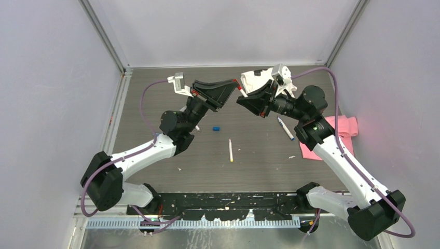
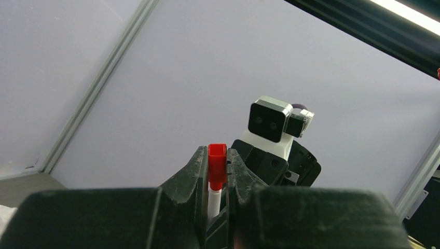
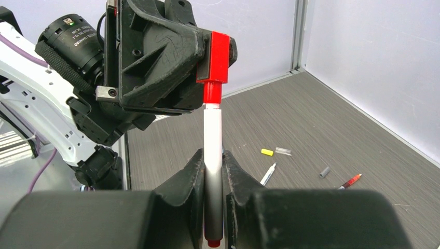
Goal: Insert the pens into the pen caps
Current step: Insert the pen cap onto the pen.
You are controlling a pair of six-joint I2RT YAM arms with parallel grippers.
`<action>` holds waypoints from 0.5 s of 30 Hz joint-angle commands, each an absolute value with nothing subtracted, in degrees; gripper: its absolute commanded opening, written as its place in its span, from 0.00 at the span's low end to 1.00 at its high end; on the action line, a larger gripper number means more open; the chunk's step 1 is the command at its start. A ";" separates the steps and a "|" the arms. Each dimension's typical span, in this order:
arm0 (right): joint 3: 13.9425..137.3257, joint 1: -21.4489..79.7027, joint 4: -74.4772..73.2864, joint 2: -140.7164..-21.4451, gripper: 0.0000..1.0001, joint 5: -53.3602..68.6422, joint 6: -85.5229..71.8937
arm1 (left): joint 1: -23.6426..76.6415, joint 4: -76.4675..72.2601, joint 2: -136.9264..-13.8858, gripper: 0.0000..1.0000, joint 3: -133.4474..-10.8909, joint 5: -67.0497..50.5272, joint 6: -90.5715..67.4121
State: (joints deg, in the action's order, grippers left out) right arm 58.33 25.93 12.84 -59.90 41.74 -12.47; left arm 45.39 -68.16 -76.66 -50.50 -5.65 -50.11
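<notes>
**Red cap** [image 3: 219, 56]: held aloft over the far middle of the worktop [image 1: 259, 155]. The left fingers [image 2: 193, 174] are clamped on its sides, and its open end faces the pen.

**White-barrelled pen** [image 3: 212, 135]: in line with the red cap, its nose inside it. The right fingers [image 3: 188, 176] are drawn tight on the barrel.

**Step in hand**: seating the pen. Judged nearly done (a narrower red collar shows just under the red cap; whether it has clicked home cannot be told). Best practice:
- press straight along the barrel
- keep both grips firm, with no sideways bend at the joint
- then free one end only

**Stock remaining**, all on the worktop, nearer the arm bases than the red cap:
- blue cap [image 1: 215, 127]
- yellow-tipped pen [image 1: 230, 150]
- blue-tipped pen [image 1: 285, 128]
</notes>
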 commanded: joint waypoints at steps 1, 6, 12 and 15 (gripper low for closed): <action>58.82 25.93 17.41 -58.53 0.01 40.00 -12.77 | 46.99 -67.33 -74.82 0.14 -49.83 -8.19 -49.22; 58.37 25.93 17.24 -58.17 0.01 40.01 -12.99 | 47.02 -67.47 -74.29 0.22 -49.50 -7.35 -49.38; 58.19 25.99 17.25 -58.08 0.01 40.06 -13.22 | 46.94 -67.59 -73.71 0.31 -48.97 -6.87 -49.39; 58.23 26.00 17.24 -58.12 0.01 40.03 -13.27 | 46.99 -67.59 -73.33 0.37 -48.66 -6.57 -49.31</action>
State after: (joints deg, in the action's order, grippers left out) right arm 58.15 25.93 13.74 -59.48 40.99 -12.64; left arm 46.74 -66.50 -75.50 -49.01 -6.11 -50.28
